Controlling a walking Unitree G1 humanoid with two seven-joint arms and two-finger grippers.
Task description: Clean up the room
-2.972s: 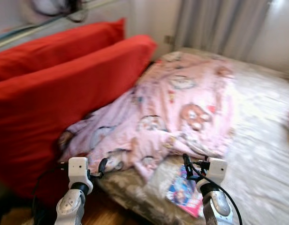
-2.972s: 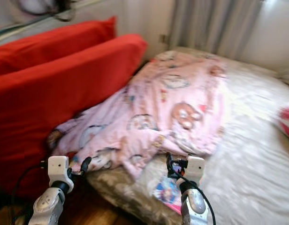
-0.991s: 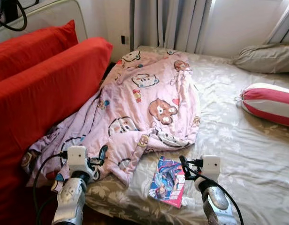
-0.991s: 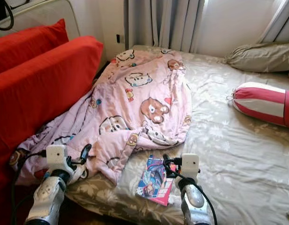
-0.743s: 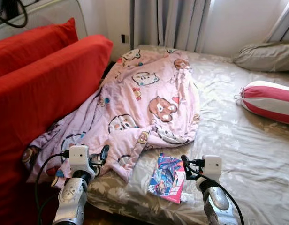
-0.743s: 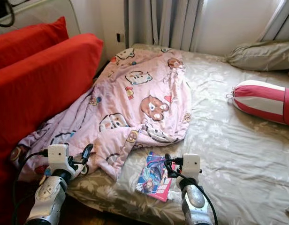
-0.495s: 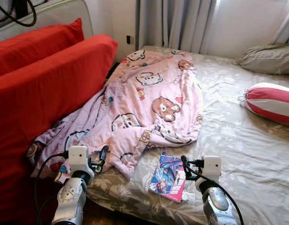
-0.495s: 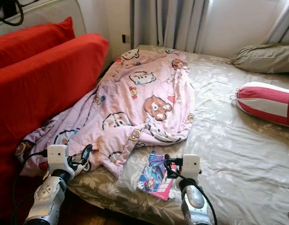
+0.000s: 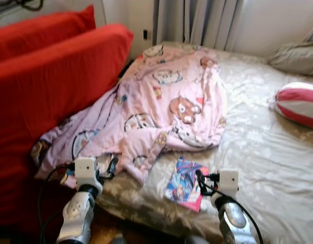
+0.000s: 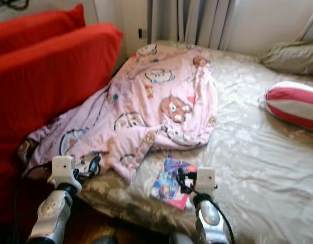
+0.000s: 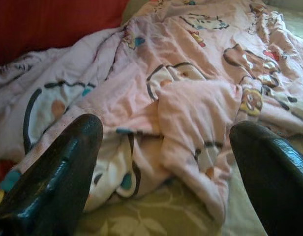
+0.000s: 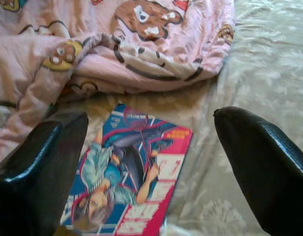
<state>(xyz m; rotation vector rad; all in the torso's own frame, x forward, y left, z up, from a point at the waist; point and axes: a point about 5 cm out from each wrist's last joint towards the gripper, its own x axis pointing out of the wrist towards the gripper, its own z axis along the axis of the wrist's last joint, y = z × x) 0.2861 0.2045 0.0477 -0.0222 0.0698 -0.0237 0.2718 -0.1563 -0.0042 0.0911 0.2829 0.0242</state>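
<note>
Beside the red sofa (image 9: 50, 86) a pink blanket (image 9: 161, 101) sprawls over the bed (image 9: 268, 147); the left gripper (image 11: 166, 162) hovers open over its hem; the right gripper (image 12: 146, 162), open, hangs above a book (image 9: 186, 184); a striped bolster (image 9: 298, 104) lies far right.

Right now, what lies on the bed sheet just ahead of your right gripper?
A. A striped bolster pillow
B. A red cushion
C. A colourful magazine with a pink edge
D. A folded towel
C. In the right wrist view the magazine lies flat on the beige floral sheet, just below the edge of the pink cartoon blanket, and the open right gripper is aimed at it with a finger to either side.
</note>
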